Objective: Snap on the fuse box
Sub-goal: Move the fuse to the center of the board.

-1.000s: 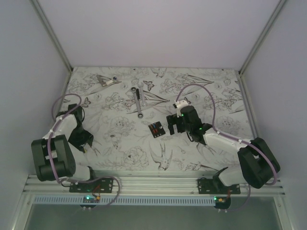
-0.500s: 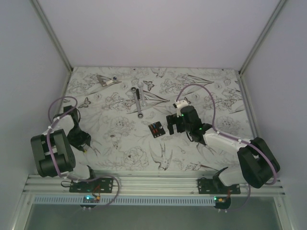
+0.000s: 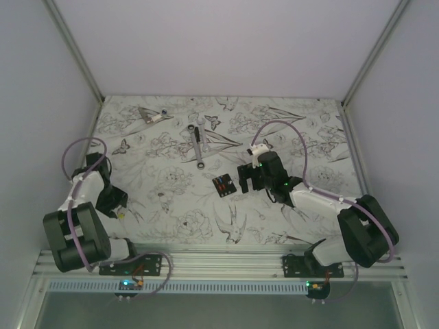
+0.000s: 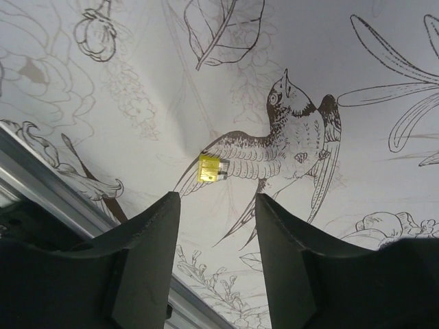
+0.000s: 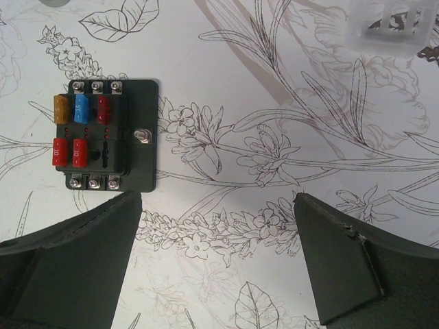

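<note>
The fuse box [image 3: 221, 185] is a small black box lying flat on the patterned mat, near the middle. In the right wrist view the fuse box [image 5: 103, 133] shows orange, blue and red fuses in its slots. My right gripper [image 5: 218, 200] is open wide just beside the box, with only mat between its fingers. In the overhead view that right gripper [image 3: 245, 179] sits immediately right of the box. My left gripper [image 4: 218, 199] is open with nothing between its jaws, hovering over the mat near its front left edge. A loose yellow fuse [image 4: 208, 168] lies just beyond its tips.
A translucent plastic piece [image 5: 391, 20] lies at the top right of the right wrist view. A long grey metal bar [image 3: 197, 145] and a small metal part [image 3: 152, 115] lie farther back. The aluminium rail [image 4: 48, 188] runs close by the left gripper.
The left arm has drawn back toward the left front corner, its elbow swinging lower. The right arm and the fuse box have not moved.
</note>
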Controlling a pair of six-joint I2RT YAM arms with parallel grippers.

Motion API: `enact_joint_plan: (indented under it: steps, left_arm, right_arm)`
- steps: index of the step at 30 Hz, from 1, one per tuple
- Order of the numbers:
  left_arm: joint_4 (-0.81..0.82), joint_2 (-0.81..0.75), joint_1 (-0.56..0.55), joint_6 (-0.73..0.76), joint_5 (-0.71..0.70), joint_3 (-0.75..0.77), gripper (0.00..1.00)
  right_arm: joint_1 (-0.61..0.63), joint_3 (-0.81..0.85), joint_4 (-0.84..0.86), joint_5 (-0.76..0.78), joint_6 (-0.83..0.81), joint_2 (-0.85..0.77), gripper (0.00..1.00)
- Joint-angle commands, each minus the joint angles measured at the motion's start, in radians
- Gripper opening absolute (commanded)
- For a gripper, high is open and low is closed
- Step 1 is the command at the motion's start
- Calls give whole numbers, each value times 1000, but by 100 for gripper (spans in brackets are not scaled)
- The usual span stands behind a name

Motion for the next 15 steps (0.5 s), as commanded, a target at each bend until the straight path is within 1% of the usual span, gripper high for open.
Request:
enact_joint_plan:
  steps: [1, 4, 8, 15]
  left_arm:
    - [-79, -29, 11, -14, -61, -10, 52]
    - [-75, 16, 14, -24, -63, -12, 53]
    - [-37, 82, 16, -29, -27, -23, 51]
    - [51, 79, 55, -21, 35, -81, 48]
  right_arm:
    - [-5, 8, 35, -12, 7, 10, 100]
    - [-5, 3, 42, -14, 8, 8, 100]
    - [-5, -2, 48, -20, 9, -1, 100]
    - [-6, -5, 48, -20, 7, -7, 100]
